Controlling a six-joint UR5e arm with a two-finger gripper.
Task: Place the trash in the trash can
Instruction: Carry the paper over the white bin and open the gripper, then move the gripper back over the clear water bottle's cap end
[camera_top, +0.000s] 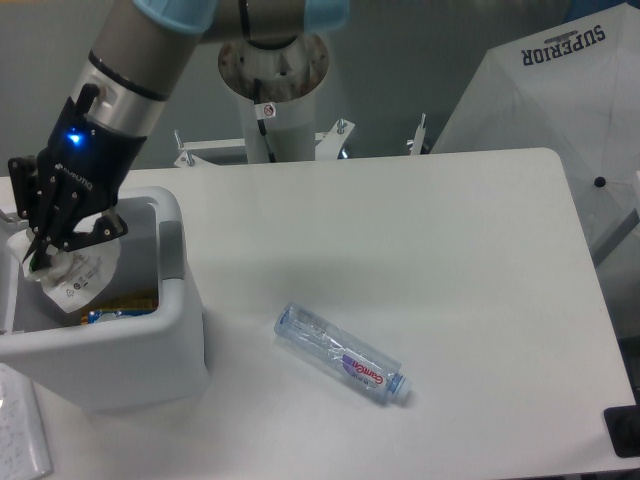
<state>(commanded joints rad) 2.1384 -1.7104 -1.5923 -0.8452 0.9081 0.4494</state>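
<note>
Silver arm, black fingers, blue LED

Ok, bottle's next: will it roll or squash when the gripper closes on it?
The bottle lies on its side on the smooth table, so a nudge would probably roll it. It looks clear, thin-walled and apparently empty: likely light, and liable to dent or slip under a firm squeeze.

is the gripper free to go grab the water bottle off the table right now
Probably not yet. The gripper is shut on the plastic wrapper over the trash can opening, so it must let go first. Otherwise the water bottle lies alone on the table, with nothing around it.
</note>
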